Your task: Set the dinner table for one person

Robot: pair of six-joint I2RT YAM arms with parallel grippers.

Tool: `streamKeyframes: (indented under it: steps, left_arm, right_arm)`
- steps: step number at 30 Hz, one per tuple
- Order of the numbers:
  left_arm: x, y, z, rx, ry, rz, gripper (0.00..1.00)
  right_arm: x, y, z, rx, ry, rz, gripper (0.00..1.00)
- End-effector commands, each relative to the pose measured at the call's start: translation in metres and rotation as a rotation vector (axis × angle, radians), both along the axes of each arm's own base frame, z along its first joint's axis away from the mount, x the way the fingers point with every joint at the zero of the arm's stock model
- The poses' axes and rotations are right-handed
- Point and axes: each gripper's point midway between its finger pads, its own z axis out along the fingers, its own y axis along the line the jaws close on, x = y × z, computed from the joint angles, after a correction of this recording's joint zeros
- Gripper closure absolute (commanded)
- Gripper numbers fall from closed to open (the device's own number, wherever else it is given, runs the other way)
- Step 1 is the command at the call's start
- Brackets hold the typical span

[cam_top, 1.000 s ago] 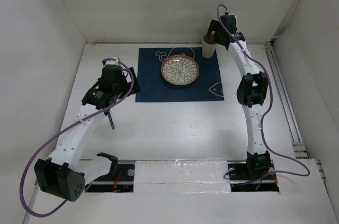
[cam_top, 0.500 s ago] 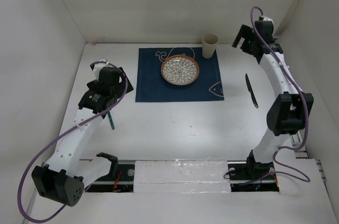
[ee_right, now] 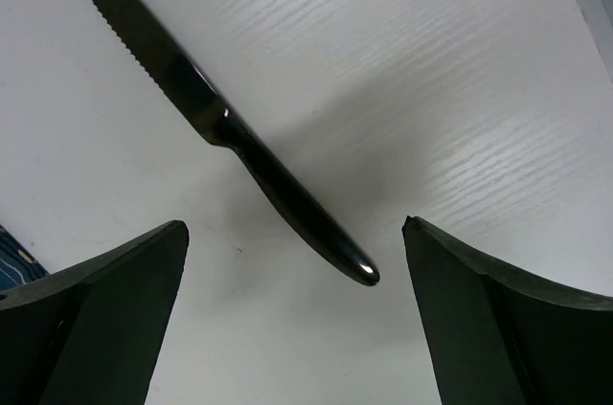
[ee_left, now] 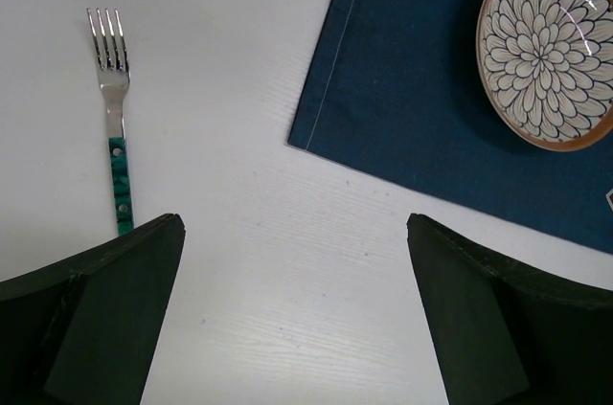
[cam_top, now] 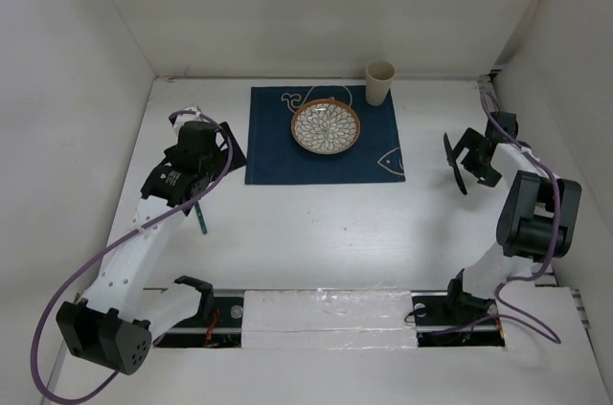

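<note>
Both grippers spread wide, nothing held. The dinner table [cam_top: 316, 233] lies under the mat [cam_top: 273, 151] and runs out all round it. R gripper [ee_right: 295, 261] hangs low over the knife [ee_right: 220, 127], flat on the table right of mat. L gripper [ee_left: 294, 261] sits left of mat, fork [ee_left: 115, 108] by its left finger.

Risks, we reckon:
- Knife handle is thin and glossy, so a pinch may skid it or slip off.
- Fork is off-centre in L jaws, so closing would miss it.

Vs 1 s ago: R arm was up at cup [cam_top: 380, 82] by mat's far right corner, now down at knife. L arm barely shifted.
</note>
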Motion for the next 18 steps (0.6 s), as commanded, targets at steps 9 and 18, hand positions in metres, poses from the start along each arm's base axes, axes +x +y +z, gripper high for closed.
streamKeyframes:
  steps: [9, 18]
  left_arm:
    - [0.004, -0.005, 0.02, -0.025, -0.066, -0.032, 0.0]
    - [0.005, -0.007, 0.017, -0.028, -0.056, -0.039, 0.0]
  right_arm:
    - [0.019, 0.013, -0.018, -0.041, 0.047, 0.091, 0.0]
    - [0.016, 0.02, -0.024, -0.068, 0.137, 0.131, 0.18]
